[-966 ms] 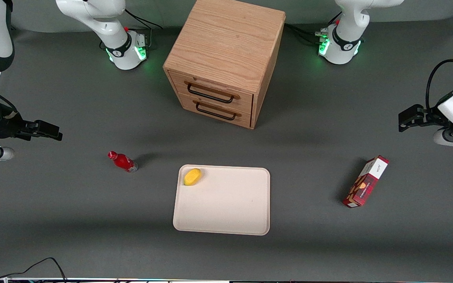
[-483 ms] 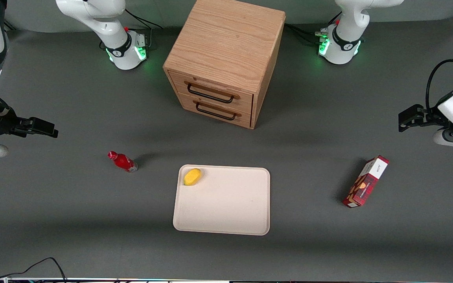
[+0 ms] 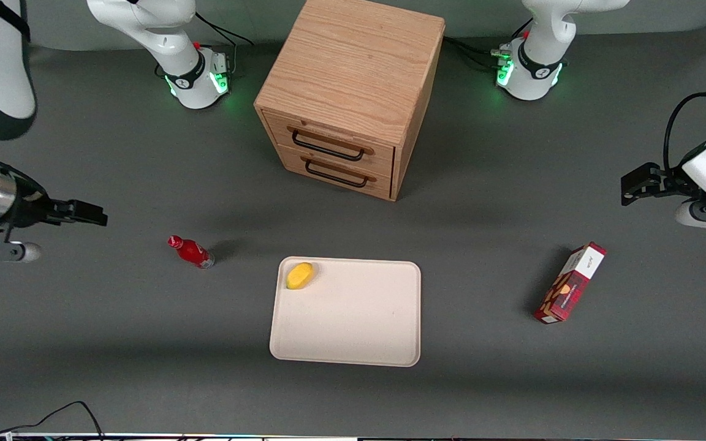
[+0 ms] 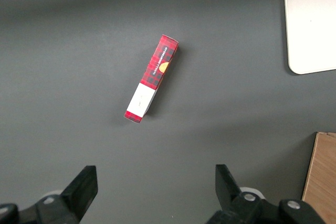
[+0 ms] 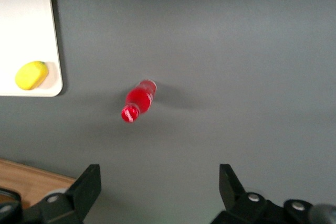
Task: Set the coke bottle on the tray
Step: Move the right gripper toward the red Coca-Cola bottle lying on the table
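Bottle (image 3: 190,251) red, cap red. Tray (image 3: 353,324) cream-white. Fruit (image 3: 299,275) yellow. Carton (image 3: 569,291) red plaid, white end. Cabinet (image 3: 353,79) light oak, black handles. Table (image 3: 114,331) dark grey. Gripper (image 3: 86,213) black.

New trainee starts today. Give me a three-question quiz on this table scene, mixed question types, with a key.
1. True or false: the coke bottle already stands on the tray.
2. Multiple choice: what lies on the tray? A) the red patterned carton B) the yellow fruit C) nothing
3. Short answer: where is the gripper relative to the coke bottle, and are its fingers open or shut?

Key
1. False: it stands on the table, beside the tray toward the working arm's end.
2. B, in a tray corner.
3. It hovers apart from the bottle, farther toward the working arm's end; the right wrist view shows its fingers open, holding nothing.
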